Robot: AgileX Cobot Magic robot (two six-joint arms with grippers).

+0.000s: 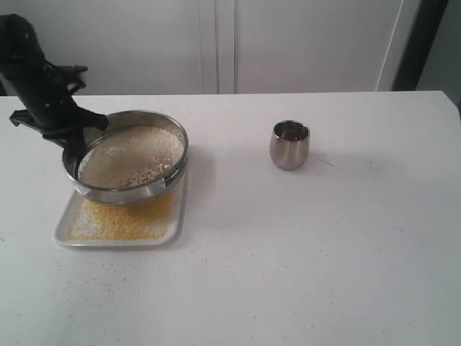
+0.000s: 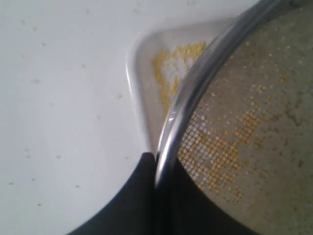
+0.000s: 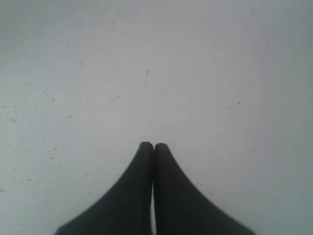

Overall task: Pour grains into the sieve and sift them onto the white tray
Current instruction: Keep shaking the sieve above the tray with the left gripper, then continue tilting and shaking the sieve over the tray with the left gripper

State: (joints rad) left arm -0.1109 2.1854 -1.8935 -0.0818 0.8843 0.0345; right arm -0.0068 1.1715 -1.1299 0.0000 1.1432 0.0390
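Nearest the onlooker lies the white tray [image 1: 63,231], flat on the table [image 1: 324,252], with a layer of yellow grains [image 1: 126,220] across its floor.

Left gripper [image 2: 157,161]: the two black fingers [image 2: 139,196] pinch the steel rim of the sieve [image 1: 137,192], one outside the ring and one inside. The grip sits at about nine o'clock on the ring. The sieve stands over the far half of the tray, and whether it touches the tray cannot be told. Whitish grains cover most of the mesh, with a few yellow ones caught in it near the fingers. A black label [image 1: 171,178] shows on the ring wall at about five o'clock.

Right gripper [image 3: 153,147]: fingers pressed together, nothing between them, above bare table dotted with specks.

A steel cup [image 1: 289,144] stands upright at three o'clock from the sieve, well apart.
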